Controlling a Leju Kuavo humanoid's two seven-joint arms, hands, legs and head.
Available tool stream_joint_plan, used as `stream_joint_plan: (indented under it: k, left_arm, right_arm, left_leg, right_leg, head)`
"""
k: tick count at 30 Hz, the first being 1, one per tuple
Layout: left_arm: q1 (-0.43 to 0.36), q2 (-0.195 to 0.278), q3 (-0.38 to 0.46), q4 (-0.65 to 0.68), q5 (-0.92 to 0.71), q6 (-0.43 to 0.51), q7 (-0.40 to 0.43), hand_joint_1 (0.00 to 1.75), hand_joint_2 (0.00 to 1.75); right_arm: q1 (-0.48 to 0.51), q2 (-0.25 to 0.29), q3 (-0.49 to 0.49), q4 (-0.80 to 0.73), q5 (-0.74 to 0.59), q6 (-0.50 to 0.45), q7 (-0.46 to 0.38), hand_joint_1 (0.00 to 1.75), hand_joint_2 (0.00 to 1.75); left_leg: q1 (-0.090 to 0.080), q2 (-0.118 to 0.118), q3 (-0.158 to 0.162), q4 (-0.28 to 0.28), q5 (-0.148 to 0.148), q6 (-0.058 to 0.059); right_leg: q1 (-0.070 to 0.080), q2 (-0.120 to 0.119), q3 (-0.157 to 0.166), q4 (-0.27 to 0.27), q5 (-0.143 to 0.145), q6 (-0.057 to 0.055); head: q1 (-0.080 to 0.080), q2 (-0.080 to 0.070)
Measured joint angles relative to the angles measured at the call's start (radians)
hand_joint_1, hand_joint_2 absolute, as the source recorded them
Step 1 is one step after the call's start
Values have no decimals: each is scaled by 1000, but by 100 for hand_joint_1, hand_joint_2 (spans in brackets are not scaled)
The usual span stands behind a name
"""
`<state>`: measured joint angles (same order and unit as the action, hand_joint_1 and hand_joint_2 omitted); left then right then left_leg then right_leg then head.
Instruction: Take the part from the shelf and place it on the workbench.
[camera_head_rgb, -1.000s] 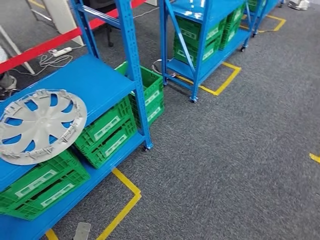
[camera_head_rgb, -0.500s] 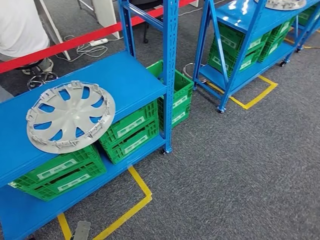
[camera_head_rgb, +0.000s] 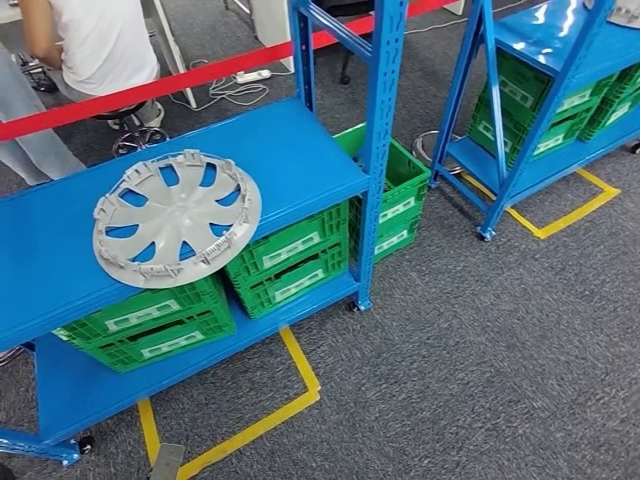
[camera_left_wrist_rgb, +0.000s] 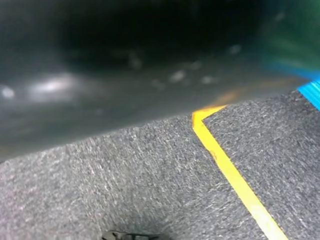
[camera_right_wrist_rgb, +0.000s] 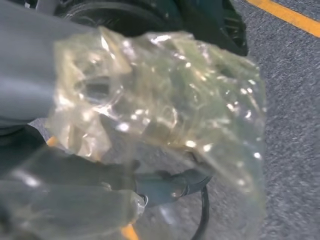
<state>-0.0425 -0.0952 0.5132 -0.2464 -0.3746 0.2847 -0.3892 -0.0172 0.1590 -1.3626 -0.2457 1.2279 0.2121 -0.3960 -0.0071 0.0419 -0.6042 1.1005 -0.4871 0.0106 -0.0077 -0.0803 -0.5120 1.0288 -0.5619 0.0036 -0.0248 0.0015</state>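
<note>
The part is a silver-grey wheel cover with several spokes. It lies flat near the front edge of the blue shelf, on the upper deck, left of the shelf's front post. My right hand hangs over the grey carpet, wrapped in clear plastic film. Its thumb and fingers lie apart, with nothing between them.
Green crates fill the lower deck under the wheel cover. A second blue shelf with more green crates stands at the right. A seated person is behind a red barrier tape. Yellow tape marks the carpet.
The whole picture has shifted right, so the camera has turned left. The shelf and wheel cover now sit nearer the middle. The seated person has come further into view.
</note>
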Motion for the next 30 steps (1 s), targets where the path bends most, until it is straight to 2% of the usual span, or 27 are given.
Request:
stream_joint_plan:
  k: [1,2,4,5,6,7,8,9,10,11,12,13,14,15,16,17,18,19,20,22,23,24,25,26,27,28,30]
  left_arm:
    - [-3,0,1,0,0,0,0,0,0]
    - [-5,-1,2,0,0,2,0,0,0]
    - [-4,-3,3,0,0,8,0,0,0]
    - [-1,-5,4,0,1,11,-1,0,0]
    - [1,-7,5,0,1,13,-1,0,0]
    - [1,-8,6,0,2,14,-1,0,0]
    - [0,-10,6,0,2,14,-1,0,0]
    - [-2,-12,7,0,3,14,-1,0,0]
    - [-3,-14,8,0,3,14,-1,0,0]
    - [-3,-16,8,0,3,14,-1,0,0]
    - [-2,-18,9,0,3,14,-1,0,0]
    - [-1,-19,10,0,3,14,-1,0,0]
    - [-1,-21,11,0,3,14,-1,0,0]
    - [-2,-21,11,0,3,14,-1,0,0]
    - [-4,-22,12,0,3,14,-1,0,0]
    - [-5,-22,12,0,3,14,-1,0,0]
    - [-5,-22,13,0,3,14,0,0,0]
    - [-4,-22,14,0,3,14,0,0,0]
    - [-2,-22,14,0,3,15,0,0,0]
    - [0,-22,15,0,3,15,0,0,0]
    - [-2,-22,15,0,3,16,0,0,0]
    - [-5,-23,15,0,2,16,0,0,0]
    - [-6,-24,15,0,2,16,0,0,0]
    - [-6,-25,15,0,2,15,0,0,0]
    - [-5,-25,15,0,1,15,0,0,0]
    - [-3,-25,15,0,1,15,0,0,0]
    - [0,-24,15,0,1,15,0,0,0]
  right_arm:
    - [0,0,0,0,0,0,0,0,0]
    - [-1,0,0,0,0,0,-1,0,0]
    - [-6,1,-1,0,0,1,-1,0,0]
    - [-9,1,-1,0,0,1,-1,0,0]
    - [-12,1,-1,0,0,1,-1,0,0]
    - [-13,0,-1,0,0,1,-2,0,0]
    - [-12,0,-1,0,0,1,-2,0,0]
    - [-10,0,-1,0,0,1,-2,0,0]
    - [-8,0,-1,0,0,0,-1,0,0]
    - [-6,0,-1,0,0,0,-1,0,0]
    - [-5,0,-1,0,0,0,-1,0,0]
    - [-4,0,-1,0,0,0,-1,0,0]
    - [-4,0,-2,0,0,0,-1,0,0]
    - [-4,0,-1,0,0,0,-1,0,0]
    - [-4,-1,-1,0,0,0,-1,0,0]
    - [-3,-1,-1,0,0,0,-1,0,0]
    - [-2,-1,-1,0,0,1,0,0,0]
    - [-2,-1,-2,0,0,1,0,0,0]
    - [-2,-1,-2,0,0,1,0,0,0]
    - [-2,-2,-2,0,-1,0,-1,0,0]
    - [-1,-3,-2,0,-1,0,-2,0,0]
    - [1,-3,-2,0,-1,1,-2,0,0]
    - [2,-3,-2,0,-1,1,-2,0,0]
    - [2,-3,-2,0,-1,0,-2,0,0]
    - [2,-3,-2,0,-1,-1,-2,0,0]
    - [2,-3,-2,0,-1,-2,-2,0,0]
    - [0,-3,-2,0,0,-9,-3,0,0]
  left_leg:
    - [-6,17,17,-37,7,7]
    - [-10,24,24,-53,2,11]
    - [-10,7,28,-69,0,14]
    - [-7,-4,32,-78,3,16]
    - [-3,-14,37,-88,8,19]
    - [2,-24,42,-95,11,20]
    - [3,-35,44,-98,12,22]
    - [4,-48,44,-98,12,23]
    - [4,-61,45,-98,12,23]
    - [5,-75,46,-98,10,23]
    - [5,-88,49,-97,9,21]
    - [6,-102,52,-96,7,18]
    - [8,-115,55,-95,4,14]
    - [8,-127,56,-91,0,8]
    - [8,-139,54,-87,-3,3]
    - [8,-149,50,-85,-4,-3]
    - [9,-159,45,-84,-3,-9]
    - [11,-169,43,-84,-1,-15]
    - [11,-165,41,-83,-2,-20]
    - [9,-119,21,-42,-28,-30]
    - [9,-87,-3,8,-55,-34]
    - [9,-64,-37,74,-86,-39]
    - [11,-55,-71,138,-110,-42]
    - [12,-51,-95,183,-120,-43]
    - [13,-49,-103,195,-111,-43]
    - [13,-47,-91,168,-82,-42]
    - [11,-39,-30,45,-9,-30]
  right_leg:
    - [3,-12,1,-1,-4,3]
    - [4,-23,4,-3,-7,7]
    - [6,-44,14,-9,-10,15]
    - [5,-37,19,-7,-15,19]
    - [4,-15,13,10,-29,23]
    - [3,15,-5,50,-52,26]
    - [1,47,-36,111,-80,29]
    - [-1,66,-74,182,-107,32]
    - [-2,75,-110,240,-121,35]
    - [-2,78,-134,268,-117,37]
    - [-3,79,-142,262,-94,39]
    - [-5,84,-128,211,-50,40]
    - [-8,98,-102,142,-7,40]
    - [-11,123,-77,79,22,41]
    - [-14,145,-54,30,39,39]
    - [-15,161,-44,10,39,35]
    - [-15,165,-40,6,34,30]
    - [-14,156,-36,4,34,23]
    - [-15,145,-35,1,36,17]
    - [-17,119,-29,-5,37,4]
    - [-17,104,-26,-6,35,-2]
    - [-15,87,-24,-7,32,-6]
    - [-13,71,-23,-7,30,-8]
    - [-12,56,-21,-7,27,-9]
    - [-12,43,-18,-7,24,-10]
    - [-11,32,-14,-7,20,-9]
    - [-10,17,-6,-7,12,-4]
  head:
    - [0,0]
    - [0,0]
    - [-1,0]
    - [0,0]
    - [1,0]
    - [3,0]
    - [6,0]
    - [7,0]
    - [8,0]
    - [8,0]
    - [8,0]
    - [8,0]
    - [8,0]
    - [9,0]
    - [8,0]
    - [8,0]
    - [8,0]
    - [8,0]
    - [8,0]
    - [1,0]
    - [-2,0]
    - [-6,0]
    - [-6,0]
    - [-6,0]
    - [-6,0]
    - [-6,0]
    - [-6,0]
